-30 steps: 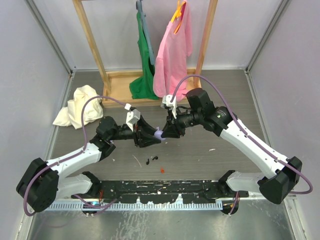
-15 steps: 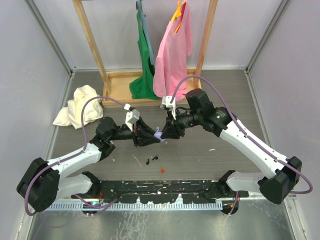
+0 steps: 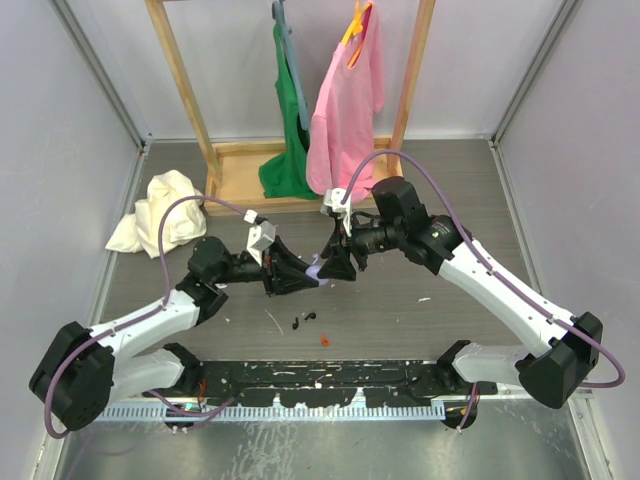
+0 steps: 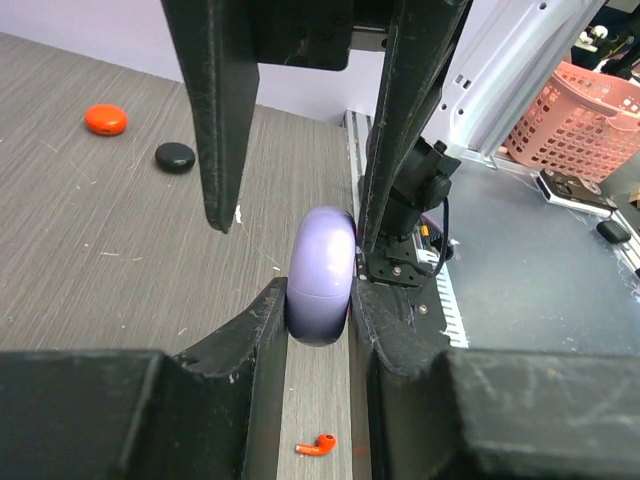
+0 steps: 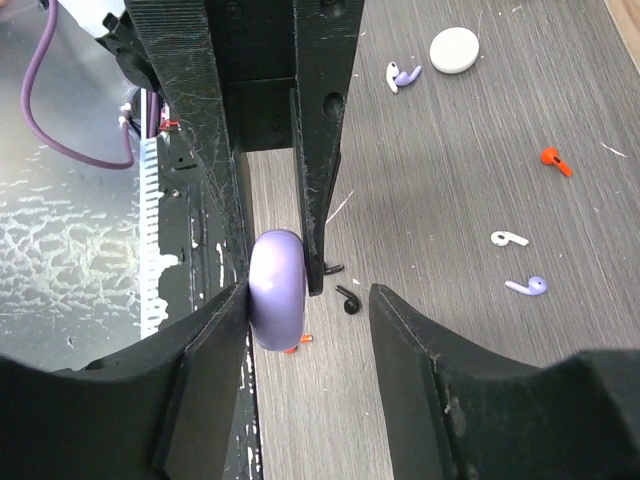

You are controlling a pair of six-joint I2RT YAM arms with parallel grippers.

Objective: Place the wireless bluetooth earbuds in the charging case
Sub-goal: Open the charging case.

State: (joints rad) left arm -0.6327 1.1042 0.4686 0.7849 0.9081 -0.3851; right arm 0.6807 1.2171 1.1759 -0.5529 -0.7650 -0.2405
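We held the purple charging case [image 4: 322, 275] at mid-frame, pinched in our left hand [image 4: 318, 310] above the tabletop [image 4: 80, 220]. Our right hand [image 5: 310, 295] stood partly open around it, one finger touching. An orange earbud [image 4: 316, 444] lay at lower centre beneath.

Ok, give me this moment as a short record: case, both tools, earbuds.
case: purple, held off the table
left tool: shut on case
right tool: open, fingers either side of case, gap on one side
loose on table: orange earbud, black earbud, white earbud, purple earbud
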